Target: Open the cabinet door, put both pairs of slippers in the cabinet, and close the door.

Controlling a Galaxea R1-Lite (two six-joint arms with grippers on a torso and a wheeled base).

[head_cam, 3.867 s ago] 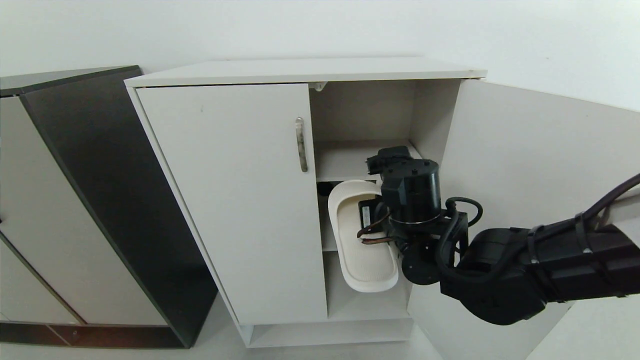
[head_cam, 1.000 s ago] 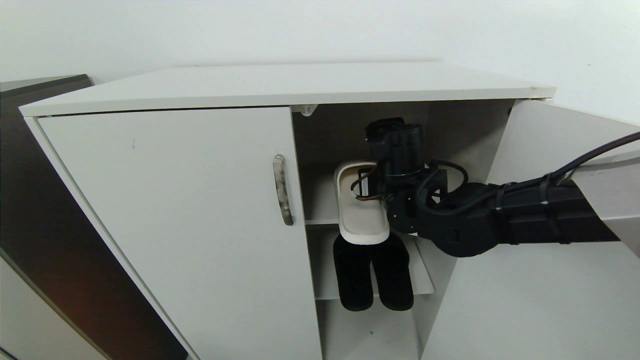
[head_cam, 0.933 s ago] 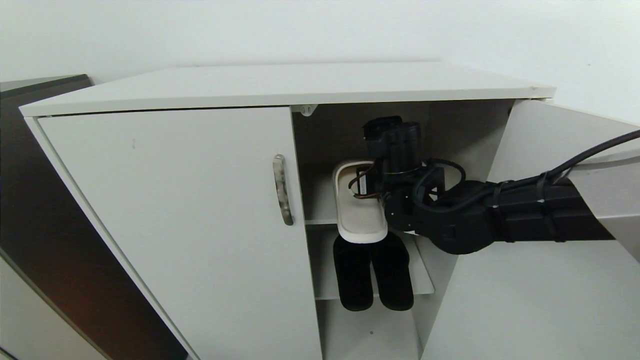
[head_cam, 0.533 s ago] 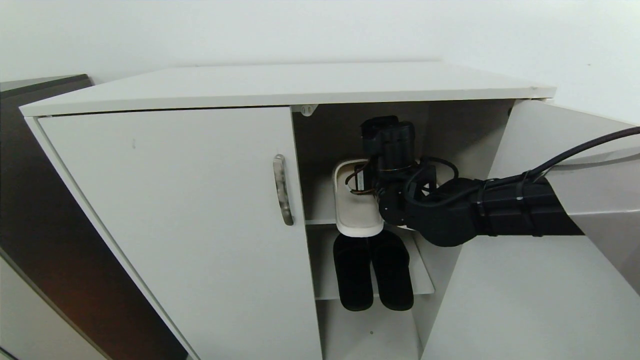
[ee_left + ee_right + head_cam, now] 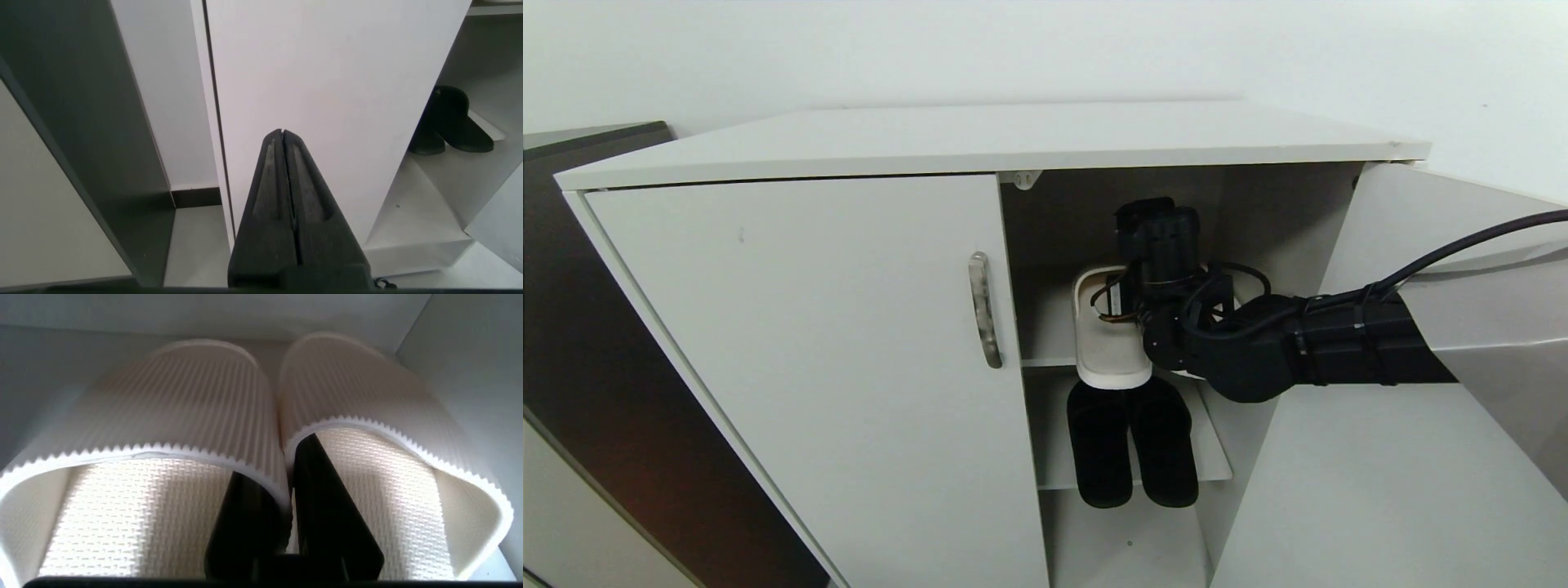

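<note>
A pair of white ribbed slippers point(image 5: 204, 416) lies side by side on the cabinet's upper shelf point(image 5: 1045, 335), with the heel of one white slipper point(image 5: 1107, 351) sticking out over the shelf edge. My right gripper point(image 5: 278, 465) is shut on the white slippers, one finger in each, pinching their inner walls together. A pair of black slippers point(image 5: 1131, 445) rests on the middle shelf below, also visible as the black slippers point(image 5: 449, 122) in the left wrist view. My left gripper point(image 5: 283, 143) is shut on nothing and sits low in front of the closed left door point(image 5: 327, 90).
The cabinet's right door point(image 5: 1380, 457) stands wide open beside my right arm. The left door point(image 5: 809, 367) with its metal handle point(image 5: 984, 310) is closed. A dark cabinet point(image 5: 572, 327) stands against the left side. The bottom compartment point(image 5: 1127, 547) holds nothing.
The head camera has come closer since the oldest frame. In the last second my right arm has pushed the white slippers a little deeper onto the upper shelf.
</note>
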